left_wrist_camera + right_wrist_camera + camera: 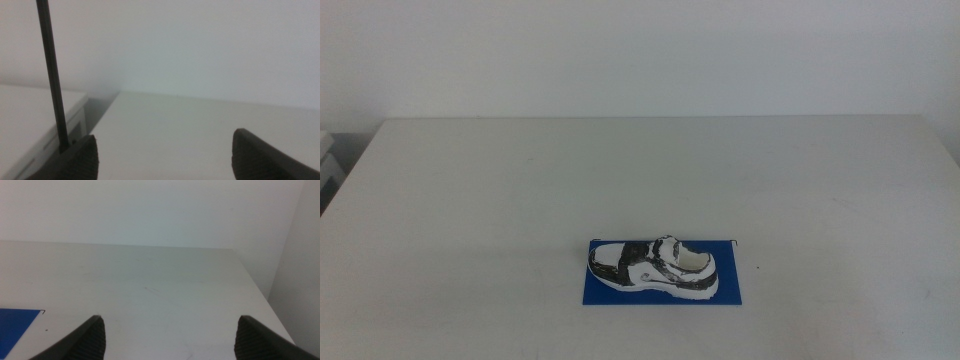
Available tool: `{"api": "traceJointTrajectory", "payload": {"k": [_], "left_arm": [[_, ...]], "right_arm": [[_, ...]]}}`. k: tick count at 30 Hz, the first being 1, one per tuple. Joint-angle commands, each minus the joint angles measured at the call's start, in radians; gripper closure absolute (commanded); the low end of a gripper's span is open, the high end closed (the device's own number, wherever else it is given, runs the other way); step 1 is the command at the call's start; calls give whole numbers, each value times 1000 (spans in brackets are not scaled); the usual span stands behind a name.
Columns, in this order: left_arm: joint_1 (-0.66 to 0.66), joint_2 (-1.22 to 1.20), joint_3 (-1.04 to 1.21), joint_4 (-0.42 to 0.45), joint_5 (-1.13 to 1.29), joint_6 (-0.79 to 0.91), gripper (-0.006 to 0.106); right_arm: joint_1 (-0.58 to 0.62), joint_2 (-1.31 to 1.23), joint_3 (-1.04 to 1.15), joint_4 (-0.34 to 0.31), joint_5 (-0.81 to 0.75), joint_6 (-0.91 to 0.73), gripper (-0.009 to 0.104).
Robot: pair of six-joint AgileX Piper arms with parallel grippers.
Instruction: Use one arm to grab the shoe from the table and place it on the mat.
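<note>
With the shoe (655, 268) lying on the mat (735, 293) near the table's (520, 190) front edge, both the left gripper (165, 155) and right gripper (170, 337) are waiting wide open and empty, suggesting nothing is remaining but staying clear.

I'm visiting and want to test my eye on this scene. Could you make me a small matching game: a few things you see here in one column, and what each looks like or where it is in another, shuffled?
Things:
1. shoe
2. mat
3. table
4. left hand

Descriptions:
A. deep blue, flat, lying under another thing
B. off-white, wide, bearing everything else
C. open, holding nothing, away from the shoe
D. white with black mottled panels, resting on the blue rectangle

Pairs: 1-D, 2-A, 3-B, 4-C

The right hand is open too, waiting well away from the mat.
</note>
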Motion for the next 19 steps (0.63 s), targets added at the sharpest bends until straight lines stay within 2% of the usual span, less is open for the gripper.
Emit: {"api": "traceJointTrajectory", "payload": {"k": [1, 10, 19], "left_arm": [[-1, -16, 24, -13, -74, -3, 11], [-2, -72, 159, -24, -78, -4, 11], [-2, -72, 166, -23, -48, -4, 11]], "right_arm": [[-5, -21, -10, -8, -79, -13, 29], [-5, -21, -10, -8, -79, -13, 29], [-5, -21, -10, -8, -79, -13, 29]]}}
